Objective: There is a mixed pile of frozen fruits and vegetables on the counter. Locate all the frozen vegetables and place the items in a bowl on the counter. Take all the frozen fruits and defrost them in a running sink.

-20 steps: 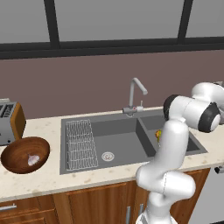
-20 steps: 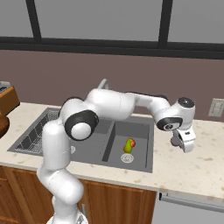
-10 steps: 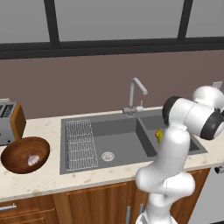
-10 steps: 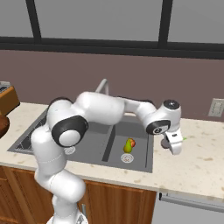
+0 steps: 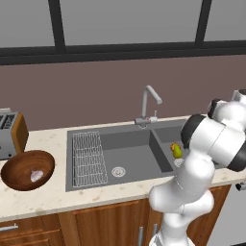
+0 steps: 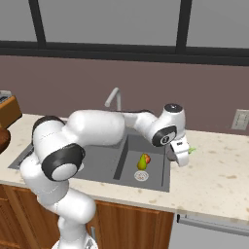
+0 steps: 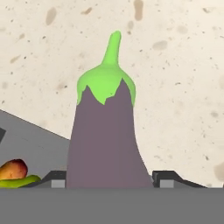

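My gripper [image 7: 109, 180] is shut on the dark purple eggplant [image 7: 106, 140], whose green cap points away from the hand, over the beige counter [image 7: 175, 65]. In the right base view the gripper [image 6: 183, 154] hangs over the counter at the right rim of the sink [image 6: 104, 163], with the eggplant's green stem [image 6: 192, 150] sticking out. A yellow-green pear-shaped fruit [image 6: 143, 161] lies beside a reddish one in the small basin, and the yellow-green one is the fruit [image 5: 176, 151] I also see from the left. The wooden bowl [image 5: 19, 166] at the far left holds the whitish bulb [image 5: 36, 176].
A curved silver tap [image 5: 149, 103] stands behind the sink [image 5: 139, 153], with a wire rack [image 5: 88, 156] in the large basin. A toaster [image 5: 10, 134] sits behind the bowl. A wall outlet [image 6: 240, 119] is at the far right, with bare counter [image 6: 219, 180] below it.
The hand has carried the eggplant leftward from the right counter to the sink's rim. The arm's elbow has swung round with it.
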Robot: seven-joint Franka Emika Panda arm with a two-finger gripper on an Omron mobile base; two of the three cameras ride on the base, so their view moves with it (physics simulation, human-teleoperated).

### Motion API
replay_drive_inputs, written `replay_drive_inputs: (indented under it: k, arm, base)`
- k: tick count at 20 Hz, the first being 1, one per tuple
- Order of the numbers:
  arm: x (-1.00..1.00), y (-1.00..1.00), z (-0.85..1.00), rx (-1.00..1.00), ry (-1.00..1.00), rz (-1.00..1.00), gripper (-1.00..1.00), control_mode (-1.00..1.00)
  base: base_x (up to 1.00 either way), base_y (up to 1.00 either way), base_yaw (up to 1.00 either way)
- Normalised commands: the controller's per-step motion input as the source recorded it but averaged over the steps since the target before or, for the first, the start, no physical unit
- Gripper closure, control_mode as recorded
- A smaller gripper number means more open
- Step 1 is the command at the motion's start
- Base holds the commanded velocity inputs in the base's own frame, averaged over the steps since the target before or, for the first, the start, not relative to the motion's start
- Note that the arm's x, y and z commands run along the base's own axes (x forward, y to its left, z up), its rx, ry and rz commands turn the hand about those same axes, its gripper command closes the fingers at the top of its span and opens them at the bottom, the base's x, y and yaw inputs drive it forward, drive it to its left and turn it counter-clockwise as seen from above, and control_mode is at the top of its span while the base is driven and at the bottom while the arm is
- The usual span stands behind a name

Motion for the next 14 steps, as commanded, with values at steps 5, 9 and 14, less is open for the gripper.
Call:
replay_drive_inputs:
  k: [5,9,14]
  arm:
    - [0.0,0.3,0.3,0.0,0.1,0.01,1.0,-1.0]
    - [-0.11,0.29,0.12,0.05,0.02,0.0,1.0,-1.0]
    - [-0.02,0.37,0.15,0.04,0.04,0.0,1.0,-1.0]
  base:
    - [0.0,0.0,0.0]
    - [0.0,0.0,0.0]
    - [0.0,0.0,0.0]
